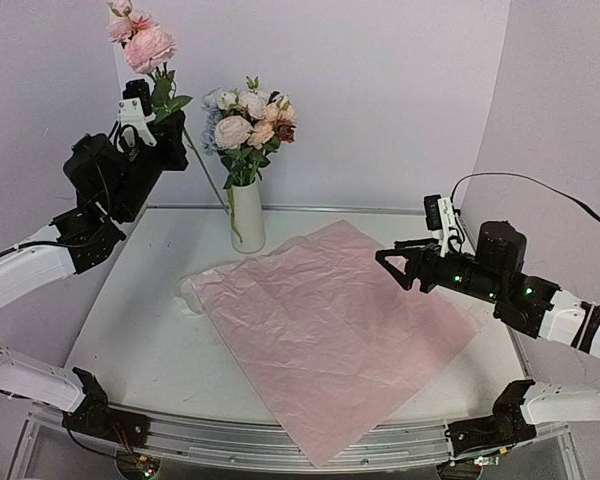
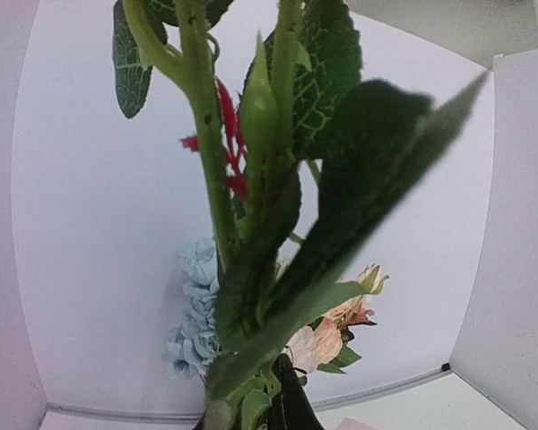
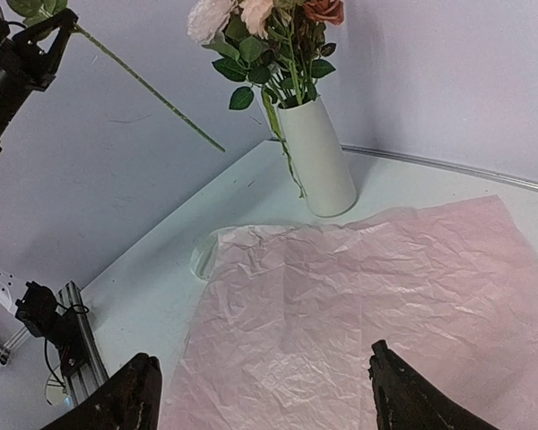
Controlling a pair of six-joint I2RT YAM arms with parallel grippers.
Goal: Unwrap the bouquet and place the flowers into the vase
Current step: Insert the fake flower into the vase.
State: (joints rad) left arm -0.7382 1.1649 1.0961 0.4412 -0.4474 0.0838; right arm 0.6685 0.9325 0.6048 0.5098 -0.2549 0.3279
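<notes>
The bouquet is unwrapped: its lilac-pink paper (image 1: pixel 330 330) lies flat and crinkled on the table. An off-white vase (image 1: pixel 247 215) at the back holds several flowers (image 1: pixel 246 122), pink, cream and pale blue. My left gripper (image 1: pixel 160 118) is raised high at the left, shut on the green stem of a pink rose spray (image 1: pixel 145 42). The stem's long tail slants down toward the vase. In the left wrist view, stem and leaves (image 2: pixel 251 224) fill the frame above the left gripper (image 2: pixel 251 408). My right gripper (image 3: pixel 264 394) hovers open over the paper (image 3: pixel 359 296), nothing between its fingers.
A pale ribbon or clear loop (image 1: pixel 188 296) lies at the paper's left corner. The paper's near corner reaches past the table's front rail (image 1: pixel 230 440). Lilac walls close in behind and at both sides. The vase (image 3: pixel 318 157) stands just beyond the paper's far edge.
</notes>
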